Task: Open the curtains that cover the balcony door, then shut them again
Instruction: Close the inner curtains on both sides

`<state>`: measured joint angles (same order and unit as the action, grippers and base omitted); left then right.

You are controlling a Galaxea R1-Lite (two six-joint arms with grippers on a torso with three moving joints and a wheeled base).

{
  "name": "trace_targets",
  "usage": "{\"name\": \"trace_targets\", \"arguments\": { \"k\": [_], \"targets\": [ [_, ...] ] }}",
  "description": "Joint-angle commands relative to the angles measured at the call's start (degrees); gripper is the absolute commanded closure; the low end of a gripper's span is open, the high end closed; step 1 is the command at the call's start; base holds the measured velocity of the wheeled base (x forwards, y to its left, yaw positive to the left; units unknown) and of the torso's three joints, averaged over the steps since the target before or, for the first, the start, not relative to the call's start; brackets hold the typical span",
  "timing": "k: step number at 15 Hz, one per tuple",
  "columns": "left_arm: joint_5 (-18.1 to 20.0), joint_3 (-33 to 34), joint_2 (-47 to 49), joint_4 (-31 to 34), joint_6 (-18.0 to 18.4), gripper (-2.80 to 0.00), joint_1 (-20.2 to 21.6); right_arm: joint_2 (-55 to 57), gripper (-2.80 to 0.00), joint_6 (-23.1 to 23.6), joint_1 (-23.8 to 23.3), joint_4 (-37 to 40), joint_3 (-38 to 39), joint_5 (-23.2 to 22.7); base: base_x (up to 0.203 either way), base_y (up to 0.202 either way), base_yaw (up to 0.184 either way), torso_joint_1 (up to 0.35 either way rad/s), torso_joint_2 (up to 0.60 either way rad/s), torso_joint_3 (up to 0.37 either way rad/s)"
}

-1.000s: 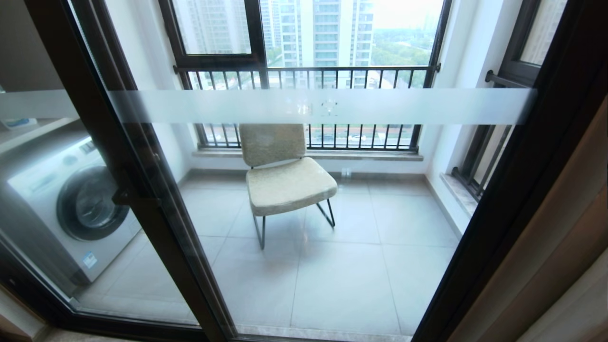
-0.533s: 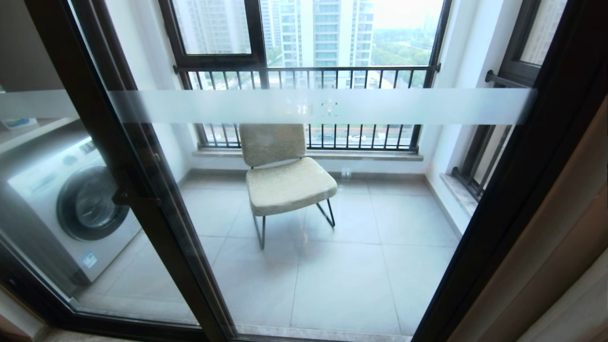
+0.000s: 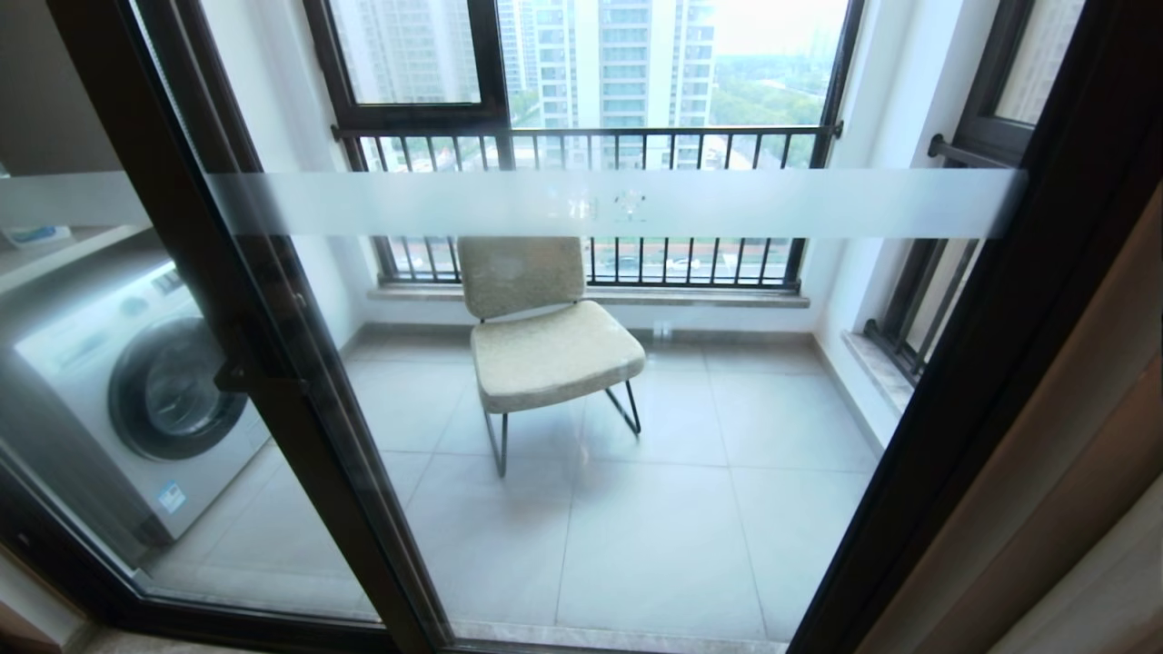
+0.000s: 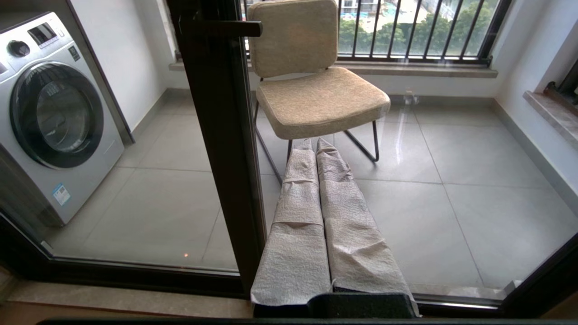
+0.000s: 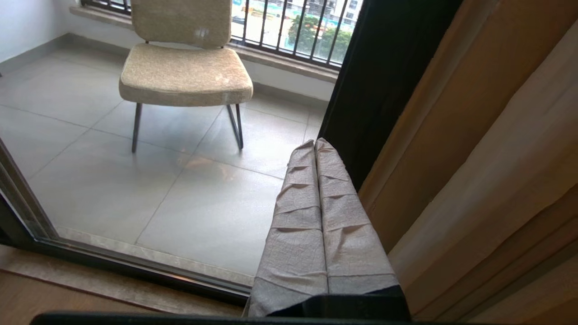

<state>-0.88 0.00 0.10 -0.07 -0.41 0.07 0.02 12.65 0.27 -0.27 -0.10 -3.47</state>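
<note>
Change: nothing in the head view differs from a second ago; glass bare, so the closing half appears still undone.
Washing machine (image 3: 136,400): left of the balcony door (image 3: 300,381) frame, drum contents unclear.
Left tool (image 4: 316,144): before that frame, pressed together, empty.
Right tool (image 5: 314,145): tips together, empty, just beside the curtains (image 5: 487,149), bunched right of the door.
</note>
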Motion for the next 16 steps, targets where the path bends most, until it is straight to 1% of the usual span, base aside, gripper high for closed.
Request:
{"name": "trace_targets", "arguments": {
  "k": [1, 5, 6, 7, 9, 10, 14, 16],
  "targets": [
    [0.0, 0.0, 0.0, 0.0, 0.0, 0.0, 0.0, 0.0, 0.0, 0.9, 0.0, -0.3, 0.0, 0.0, 0.0, 0.0, 0.0, 0.0, 0.0, 0.0],
    [0.0, 0.0, 0.0, 0.0, 0.0, 0.0, 0.0, 0.0, 0.0, 0.1, 0.0, -0.7, -0.3, -0.4, 0.0, 0.0, 0.0, 0.0, 0.0, 0.0],
    [0.0, 0.0, 0.0, 0.0, 0.0, 0.0, 0.0, 0.1, 0.0, -0.1, 0.0, -0.8, -0.9, -0.7, 0.0, 0.0, 0.0, 0.0, 0.0, 0.0],
    [0.0, 0.0, 0.0, 0.0, 0.0, 0.0, 0.0, 0.1, 0.0, -0.5, 0.0, -0.4, -3.2, -1.6, 0.0, 0.0, 0.0, 0.0, 0.0, 0.0],
    [0.0, 0.0, 0.0, 0.0, 0.0, 0.0, 0.1, 2.0, 0.0, -1.1, 0.0, 0.2, -9.3, -2.9, 0.0, 0.0, 0.0, 0.0, 0.0, 0.0],
    [0.0, 0.0, 0.0, 0.0, 0.0, 0.0, 0.0, 5.3, 0.0, -1.4, 0.1, -0.2, -12.6, -3.1, 0.0, 0.0, 0.0, 0.0, 0.0, 0.0],
    [0.0, 0.0, 0.0, 0.0, 0.0, 0.0, 0.0, 22.3, 0.0, -6.2, 0.8, -4.5, -29.6, -2.8, 0.0, 0.0, 0.0, 0.0, 0.0, 0.0],
    [0.0, 0.0, 0.0, 0.0, 0.0, 0.0, 0.0, 30.3, 0.0, -8.6, 1.0, -7.2, -37.7, -1.1, 0.0, 0.0, 0.0, 0.0, 0.0, 0.0]
  ]
}}
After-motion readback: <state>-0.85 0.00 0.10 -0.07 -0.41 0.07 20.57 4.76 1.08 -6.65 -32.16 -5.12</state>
